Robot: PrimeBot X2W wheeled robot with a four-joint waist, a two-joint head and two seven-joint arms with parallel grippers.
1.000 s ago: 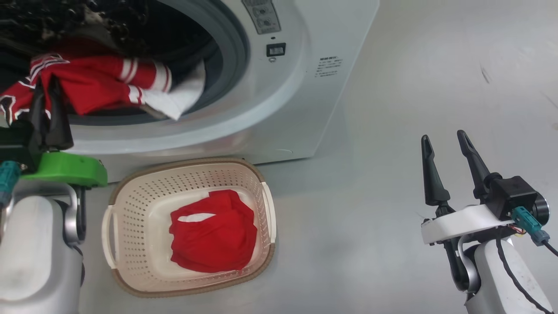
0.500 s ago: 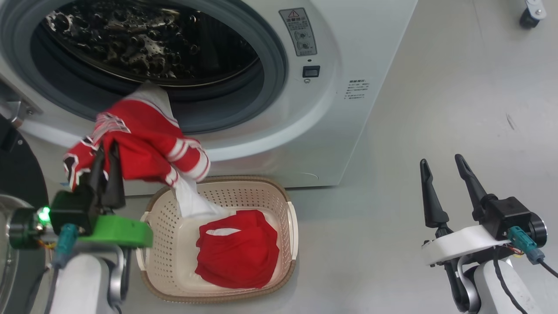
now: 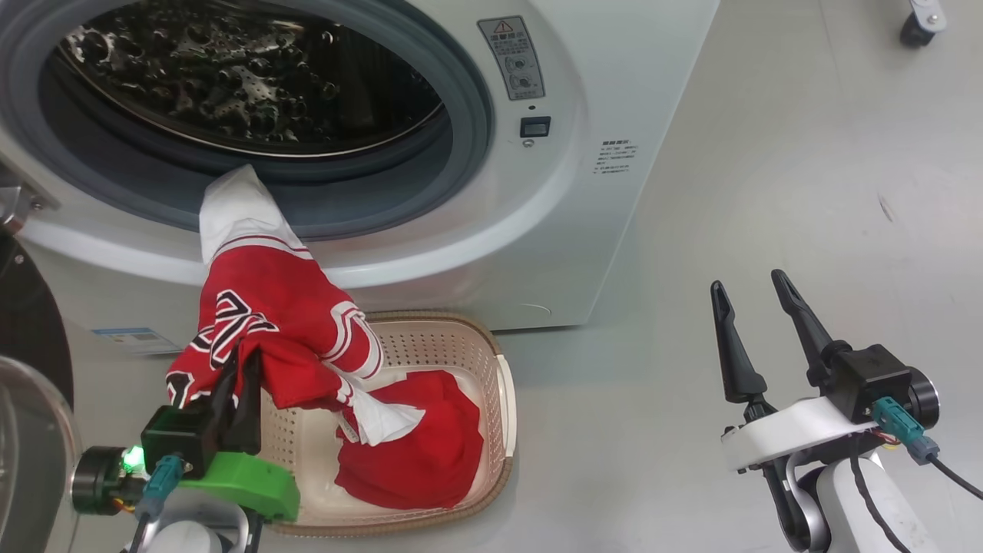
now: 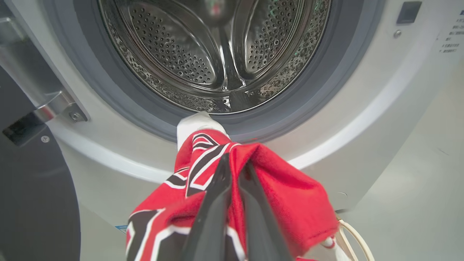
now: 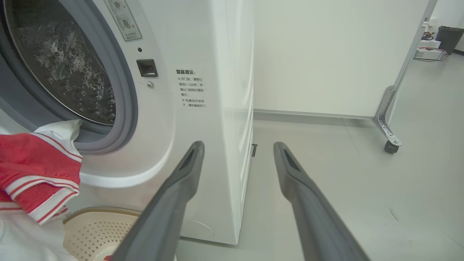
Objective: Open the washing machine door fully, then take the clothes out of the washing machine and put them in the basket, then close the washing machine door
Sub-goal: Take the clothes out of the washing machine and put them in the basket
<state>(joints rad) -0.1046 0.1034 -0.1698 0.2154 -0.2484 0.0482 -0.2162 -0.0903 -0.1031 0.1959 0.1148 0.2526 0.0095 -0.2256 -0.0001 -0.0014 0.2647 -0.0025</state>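
Right now my left gripper [image 3: 239, 369] is pinched shut on a bunched fold of the red jersey [image 3: 265, 296]. The jersey hangs from the washing machine [image 3: 584, 153] opening down over the left end of the basket [image 3: 503, 384], and its white end lies on the grey gasket [image 3: 453, 153]. I judge it light, limp and a little clingy, likely to drape and drag; a thick fold gives the surest hold. A second red garment [image 3: 430, 453] lies in the basket. My right gripper [image 3: 749, 284] hangs empty, fingers spread wide.
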